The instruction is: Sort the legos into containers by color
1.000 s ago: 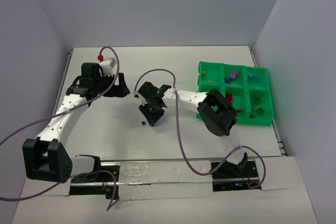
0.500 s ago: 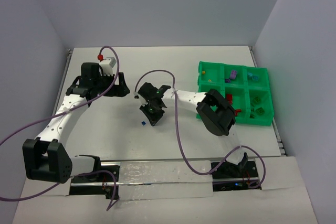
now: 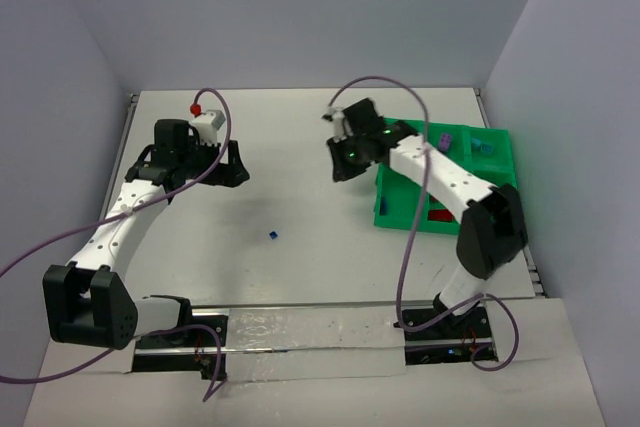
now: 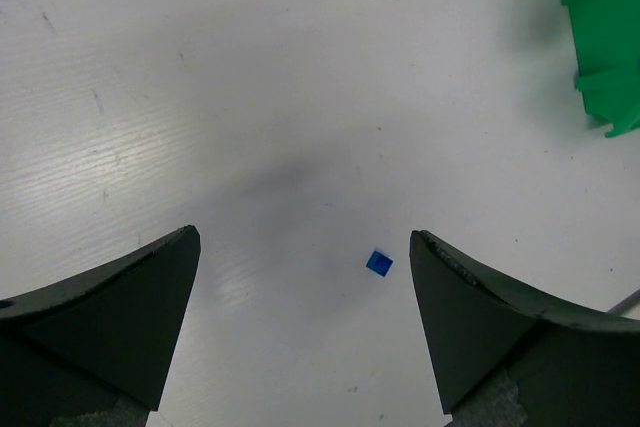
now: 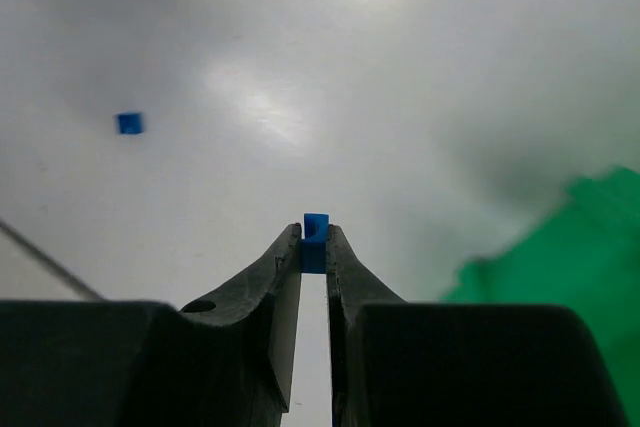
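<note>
A tiny blue plastic lego brick (image 5: pixel 316 225), judged light, stiff and slippery, is pinched on its flat opposite sides by the right gripper (image 5: pixel 314 250).

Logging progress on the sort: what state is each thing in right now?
Left hand: open, empty.
Right hand: shut on the held blue brick.
Loose blue brick: lying on the table, untouched.
Green tray: bricks in several compartments.

Standing here, I can read no writing at all: no label, brand, number or sign shows on anything.
</note>
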`<state>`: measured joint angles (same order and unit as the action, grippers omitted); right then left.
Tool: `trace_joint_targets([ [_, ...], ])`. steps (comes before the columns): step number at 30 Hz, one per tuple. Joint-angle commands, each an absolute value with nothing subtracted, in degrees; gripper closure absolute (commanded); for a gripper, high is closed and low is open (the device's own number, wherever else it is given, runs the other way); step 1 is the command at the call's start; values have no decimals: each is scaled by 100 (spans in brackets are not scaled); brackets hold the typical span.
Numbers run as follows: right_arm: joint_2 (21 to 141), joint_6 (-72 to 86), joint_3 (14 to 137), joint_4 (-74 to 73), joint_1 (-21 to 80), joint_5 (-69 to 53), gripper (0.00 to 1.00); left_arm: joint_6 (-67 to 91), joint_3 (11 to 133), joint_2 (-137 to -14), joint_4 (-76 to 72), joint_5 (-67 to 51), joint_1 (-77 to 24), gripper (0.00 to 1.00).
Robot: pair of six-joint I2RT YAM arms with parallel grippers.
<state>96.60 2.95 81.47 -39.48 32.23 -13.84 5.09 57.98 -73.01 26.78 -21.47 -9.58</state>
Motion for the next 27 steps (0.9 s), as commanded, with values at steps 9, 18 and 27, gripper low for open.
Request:
trace_joint_targets([
  [9,8467,-473,7086,-4166,1313,-571,80,-205,5976,-7510,2588,-2624,-1334,4],
  [18,8923,-539,7060,-4148,1055,-343,68,-211,5962,-7497,2645,-2468,-1371,4],
  [27,9237,-512,7455,-4188,1055,-575,54,-160,5968,-7480,2678,-2351,-1369,4],
])
